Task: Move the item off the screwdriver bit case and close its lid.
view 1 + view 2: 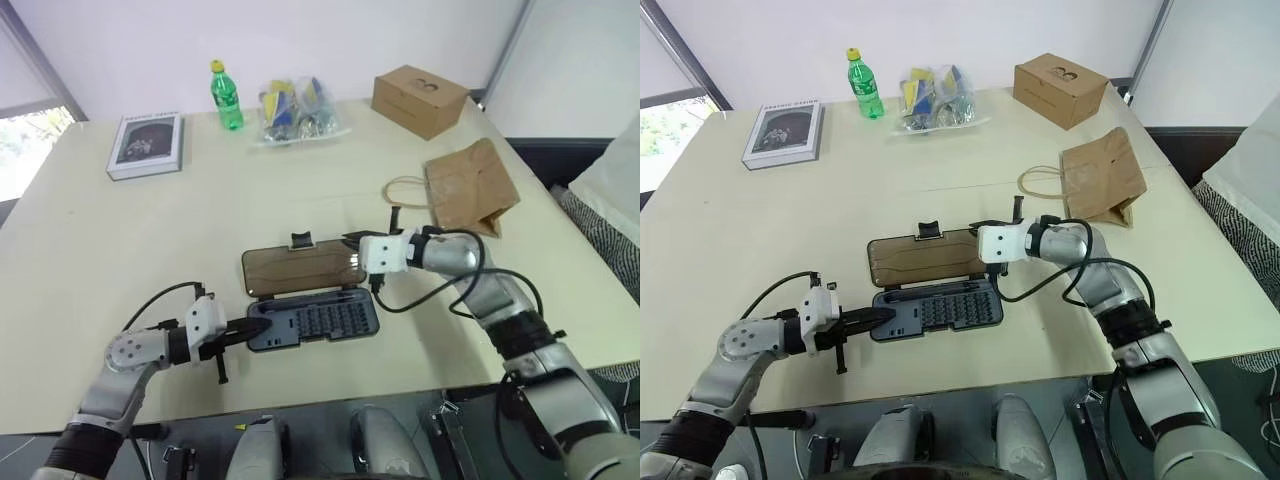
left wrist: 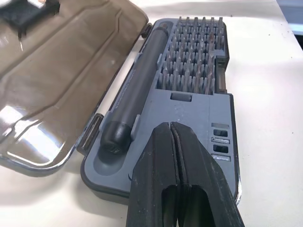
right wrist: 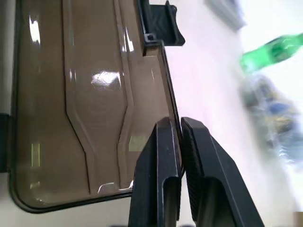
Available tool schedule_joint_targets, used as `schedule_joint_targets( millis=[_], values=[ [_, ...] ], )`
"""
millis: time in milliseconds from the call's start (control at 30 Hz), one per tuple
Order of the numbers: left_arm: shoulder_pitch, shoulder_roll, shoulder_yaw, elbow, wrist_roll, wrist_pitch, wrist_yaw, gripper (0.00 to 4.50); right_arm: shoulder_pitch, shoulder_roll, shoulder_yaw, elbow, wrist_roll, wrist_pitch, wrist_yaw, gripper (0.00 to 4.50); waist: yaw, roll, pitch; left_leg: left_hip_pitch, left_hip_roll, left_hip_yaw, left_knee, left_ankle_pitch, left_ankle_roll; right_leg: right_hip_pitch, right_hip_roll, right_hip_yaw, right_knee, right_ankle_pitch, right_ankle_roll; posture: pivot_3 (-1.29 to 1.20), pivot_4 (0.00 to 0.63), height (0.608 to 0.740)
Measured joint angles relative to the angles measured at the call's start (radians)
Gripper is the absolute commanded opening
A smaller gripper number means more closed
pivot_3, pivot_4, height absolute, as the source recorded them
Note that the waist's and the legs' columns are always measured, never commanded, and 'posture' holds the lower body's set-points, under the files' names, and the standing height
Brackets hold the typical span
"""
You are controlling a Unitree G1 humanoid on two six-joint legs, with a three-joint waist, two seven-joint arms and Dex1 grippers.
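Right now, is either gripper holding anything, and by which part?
The right gripper pinches the lid by its side edge. The left gripper is shut over the screwdriver bit case, holding nothing.

Both head views look down over the table (image 1: 120,250) from above and behind the arms. Each wrist view sits close behind its claw, the left gripper (image 2: 176,137) facing the screwdriver bit case (image 2: 199,94), the right gripper (image 3: 177,130) the lid (image 3: 85,94); all share the case.
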Motion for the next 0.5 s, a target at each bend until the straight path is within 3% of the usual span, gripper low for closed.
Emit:
schedule_joint_targets(
  millis=[500],
  values=[
    [0.000,0.000,0.000,-0.001,0.000,-0.022,-0.004,0.00,0.100,-0.117,-0.026,-0.303,0.029,0.118,0.048,0.07,0.004,-0.006,0.006,-0.002,0.000,0.001,0.000,0.000,0.000,0.000,0.001,-0.001,-0.003,-0.001,0.002,0.00,0.150,0.740]
  ],
)
